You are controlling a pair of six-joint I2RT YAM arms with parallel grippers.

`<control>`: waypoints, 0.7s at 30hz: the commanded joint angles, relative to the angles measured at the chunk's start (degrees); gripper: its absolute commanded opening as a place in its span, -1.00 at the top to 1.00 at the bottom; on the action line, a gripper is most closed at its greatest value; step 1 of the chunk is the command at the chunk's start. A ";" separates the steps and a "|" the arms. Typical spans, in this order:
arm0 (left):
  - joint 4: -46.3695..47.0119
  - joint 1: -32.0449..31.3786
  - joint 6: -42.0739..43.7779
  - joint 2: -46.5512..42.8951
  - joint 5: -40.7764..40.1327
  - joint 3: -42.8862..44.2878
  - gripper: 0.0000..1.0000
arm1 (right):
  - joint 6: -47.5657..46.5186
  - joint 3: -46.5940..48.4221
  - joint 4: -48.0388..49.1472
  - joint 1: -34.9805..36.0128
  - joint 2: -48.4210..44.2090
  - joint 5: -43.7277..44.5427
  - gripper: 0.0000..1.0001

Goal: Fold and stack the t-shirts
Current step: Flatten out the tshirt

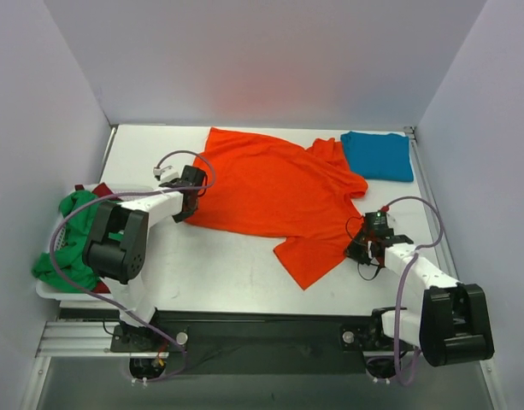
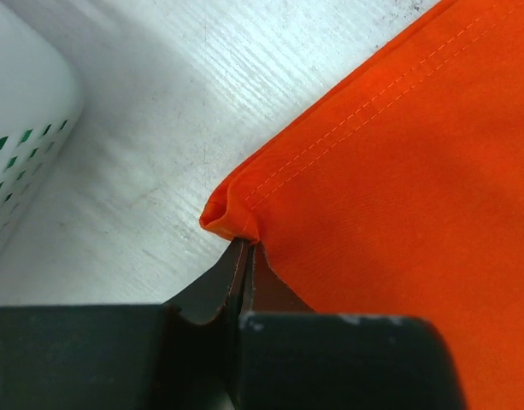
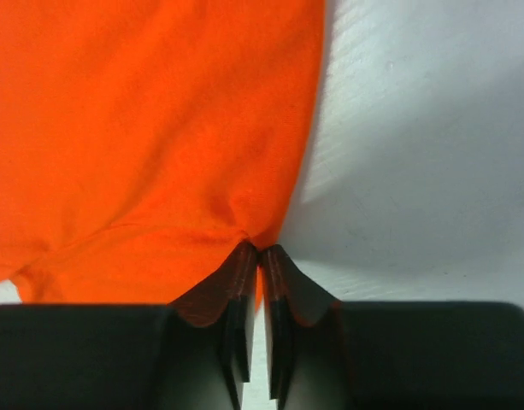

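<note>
A bright orange-red t-shirt [image 1: 270, 192] lies spread across the middle of the table. My left gripper [image 1: 191, 201] is shut on its hemmed left corner [image 2: 232, 215], pinching the cloth at the fingertips [image 2: 247, 249]. My right gripper [image 1: 370, 243] is shut on the shirt's right edge [image 3: 159, 128], the cloth caught between the tips [image 3: 258, 251]. A teal blue t-shirt [image 1: 379, 155] lies folded at the back right. A green t-shirt [image 1: 69, 231] and a dark red one [image 1: 101, 190] sit in the basket on the left.
The white lattice basket [image 1: 52, 290] stands at the table's left edge, close to my left arm; its wall shows in the left wrist view [image 2: 22, 154]. White walls close the table on three sides.
</note>
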 commanded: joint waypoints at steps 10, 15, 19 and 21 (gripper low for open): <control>-0.43 -1.05 -2.22 -20.35 0.69 -12.89 1.00 | -2.51 3.10 -12.18 -3.45 -16.96 3.94 1.00; -1.57 -1.23 -2.22 -29.05 1.74 -16.95 1.00 | -2.33 1.60 -16.67 -3.54 -23.48 2.71 1.00; -4.11 -1.23 -0.73 -36.16 2.97 -17.39 1.00 | -2.07 4.05 -21.06 -3.63 -29.80 0.78 1.00; -5.35 -1.23 0.76 -40.73 4.03 -15.64 1.00 | -2.33 8.87 -24.92 -3.71 -31.92 0.60 1.00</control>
